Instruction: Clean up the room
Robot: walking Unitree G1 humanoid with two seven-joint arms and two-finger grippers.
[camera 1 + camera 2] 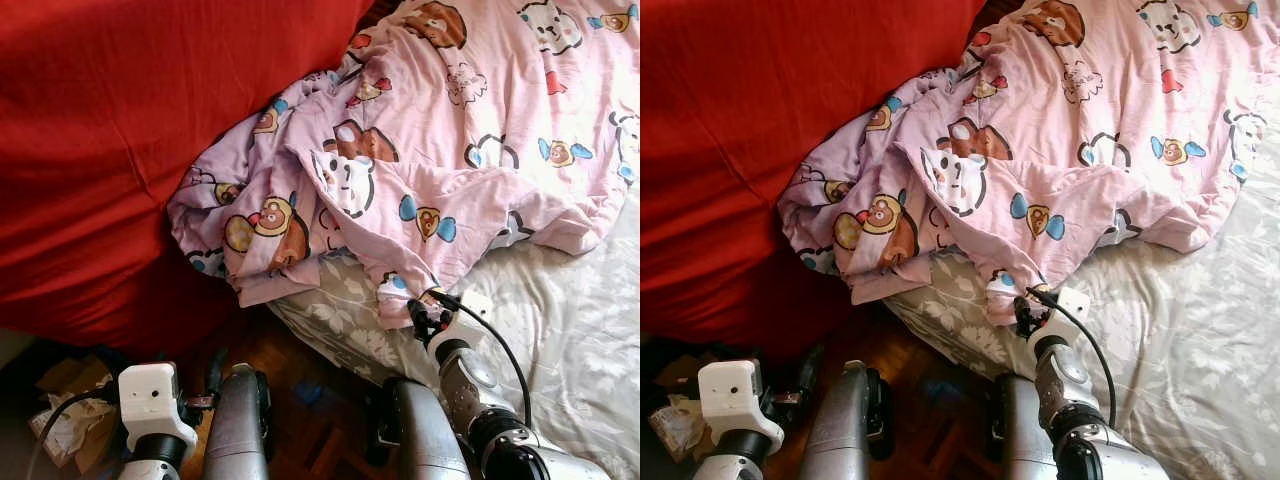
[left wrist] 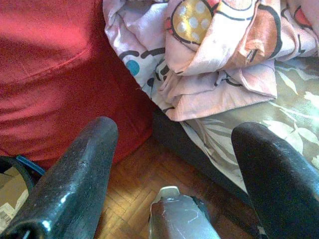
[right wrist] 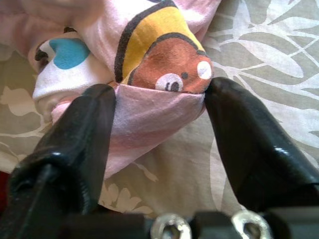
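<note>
1. Right tool (image 3: 159, 117): fingers spread, a corner fold of the pink cartoon-print blanket (image 1: 440, 130) lying between them and touching both.
2. Left tool (image 2: 174, 164): wide open, empty, high over the wooden floor (image 2: 134, 184).
3. Blanket: crumpled on the grey leaf-print bed sheet (image 1: 570, 310), overhanging its edge beside a red cover (image 1: 110, 130).

We log: dark wood parquet floor (image 1: 320, 420); bed, grey leaf-print sheet (image 1: 570, 330); large red fabric mass (image 1: 110, 130) beside bed; daylight on sheet.
</note>
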